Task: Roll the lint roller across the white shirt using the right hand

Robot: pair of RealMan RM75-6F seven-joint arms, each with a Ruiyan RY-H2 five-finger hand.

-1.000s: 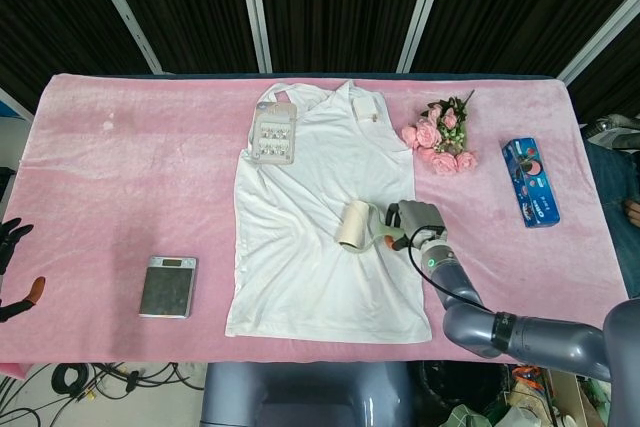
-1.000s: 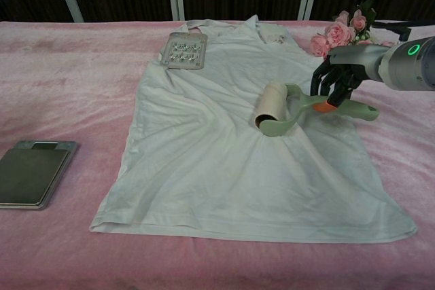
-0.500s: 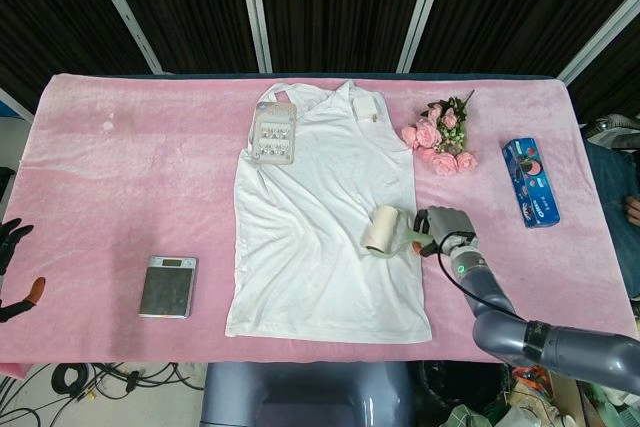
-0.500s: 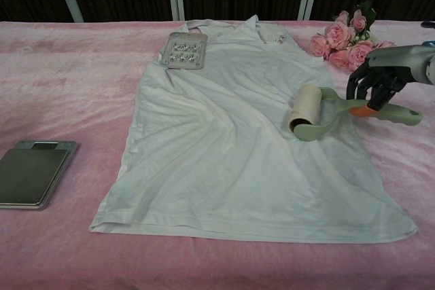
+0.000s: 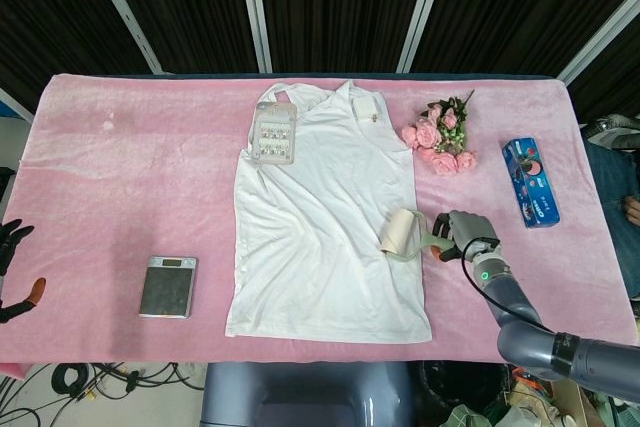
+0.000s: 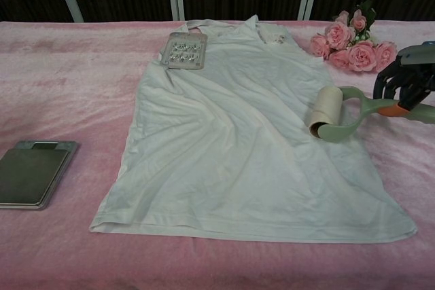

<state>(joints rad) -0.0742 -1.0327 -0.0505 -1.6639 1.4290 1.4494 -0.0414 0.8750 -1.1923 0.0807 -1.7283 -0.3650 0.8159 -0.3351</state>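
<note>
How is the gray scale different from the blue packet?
The scale is gray and squarish, lying near the table's left front; the blue packet is long, narrow and printed, near the right edge. The scale is left of the white shirt, the packet right of it. Both lie flat on the pink cloth, untouched.

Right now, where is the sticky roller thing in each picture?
Head view: the lint roller lies at the shirt's right edge, below the middle, held by the right hand.
Chest view: the lint roller is at the right, on the shirt's right edge, its handle running to the right hand at the frame edge.
Shared landmark: the pink roses, just beyond it.
</note>
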